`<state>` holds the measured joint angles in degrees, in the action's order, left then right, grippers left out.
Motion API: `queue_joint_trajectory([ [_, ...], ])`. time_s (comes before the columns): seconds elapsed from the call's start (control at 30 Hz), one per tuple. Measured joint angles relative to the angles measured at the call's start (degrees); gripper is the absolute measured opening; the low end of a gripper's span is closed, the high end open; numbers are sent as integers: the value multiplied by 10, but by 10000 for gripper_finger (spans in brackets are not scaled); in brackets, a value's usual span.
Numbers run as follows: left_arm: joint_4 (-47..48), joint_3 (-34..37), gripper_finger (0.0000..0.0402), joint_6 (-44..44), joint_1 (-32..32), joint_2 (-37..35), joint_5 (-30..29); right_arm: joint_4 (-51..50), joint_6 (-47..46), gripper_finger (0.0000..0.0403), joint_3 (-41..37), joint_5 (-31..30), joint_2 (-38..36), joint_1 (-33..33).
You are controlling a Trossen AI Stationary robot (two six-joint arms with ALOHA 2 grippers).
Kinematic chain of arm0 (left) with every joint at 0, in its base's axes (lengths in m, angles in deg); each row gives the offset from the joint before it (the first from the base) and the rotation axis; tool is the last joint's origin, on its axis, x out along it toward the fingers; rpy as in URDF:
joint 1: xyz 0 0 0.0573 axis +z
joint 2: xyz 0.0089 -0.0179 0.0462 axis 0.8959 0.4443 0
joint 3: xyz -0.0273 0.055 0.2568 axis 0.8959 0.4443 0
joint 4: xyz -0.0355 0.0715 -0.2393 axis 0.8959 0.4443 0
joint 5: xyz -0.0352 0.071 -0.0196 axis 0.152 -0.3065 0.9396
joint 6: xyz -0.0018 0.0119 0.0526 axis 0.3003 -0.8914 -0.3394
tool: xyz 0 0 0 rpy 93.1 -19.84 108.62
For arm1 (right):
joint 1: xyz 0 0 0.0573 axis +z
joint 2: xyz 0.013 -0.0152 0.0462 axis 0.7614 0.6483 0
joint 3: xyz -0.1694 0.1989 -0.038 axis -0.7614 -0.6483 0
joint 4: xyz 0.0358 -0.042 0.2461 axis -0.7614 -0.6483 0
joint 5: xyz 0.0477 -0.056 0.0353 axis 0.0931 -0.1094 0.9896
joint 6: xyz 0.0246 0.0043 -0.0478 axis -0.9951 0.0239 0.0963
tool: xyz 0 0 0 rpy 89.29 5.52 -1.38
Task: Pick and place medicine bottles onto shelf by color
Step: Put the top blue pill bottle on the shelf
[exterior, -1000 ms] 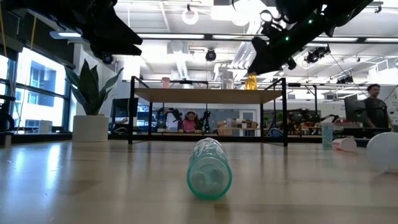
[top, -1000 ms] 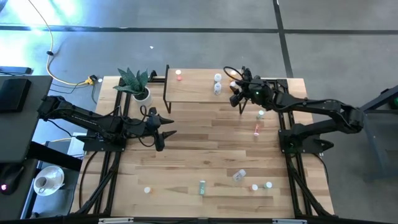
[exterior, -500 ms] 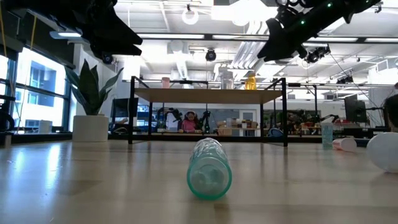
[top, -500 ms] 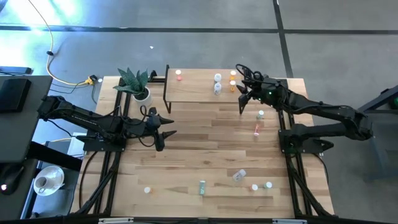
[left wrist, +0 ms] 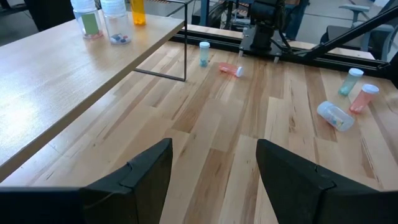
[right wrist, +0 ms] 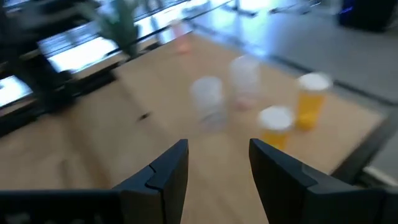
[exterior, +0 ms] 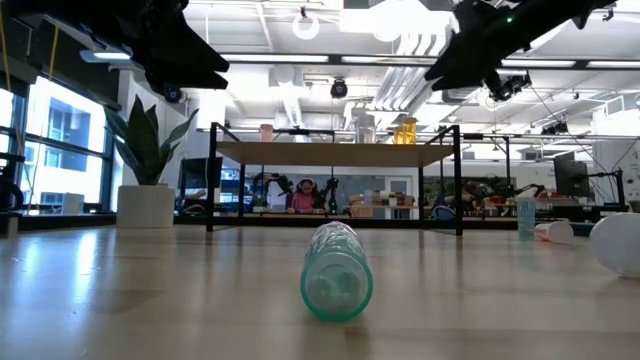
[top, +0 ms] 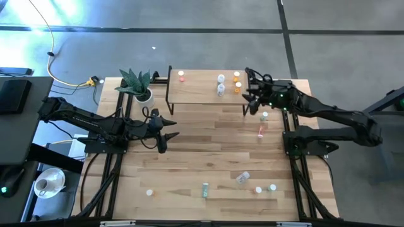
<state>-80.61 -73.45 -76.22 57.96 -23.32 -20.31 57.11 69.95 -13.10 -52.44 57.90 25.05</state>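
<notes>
Two orange bottles point(top: 237, 82) stand on shelf point(top: 196, 91); right pincer point(top: 251, 101) spread, empty, at its right end. Left pincer point(top: 169, 135) spread, idle.

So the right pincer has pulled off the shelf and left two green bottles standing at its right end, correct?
Not green. The two bottles standing at the shelf's right end are orange, as the right wrist view shows. The right pincer, empty, has pulled off the shelf, as you said.

four bottles point(top: 220, 78) on the shelf point(top: 196, 91) (right end), plant point(top: 137, 84) to its left
</notes>
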Motion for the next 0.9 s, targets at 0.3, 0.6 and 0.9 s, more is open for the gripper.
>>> queue_joint_trajectory([
  [0.3, 0, 0, 223, 0, 0, 0, 0, -150, -41, 161, 0, -37, -45, 28],
  [0.6, 0, 0, 223, 0, 0, 0, 0, -296, -115, 161, 0, -66, -50, 53],
  [0.9, 0, 0, 223, 0, 0, 0, 4, -399, -188, 161, 0, -125, -49, 96],
])
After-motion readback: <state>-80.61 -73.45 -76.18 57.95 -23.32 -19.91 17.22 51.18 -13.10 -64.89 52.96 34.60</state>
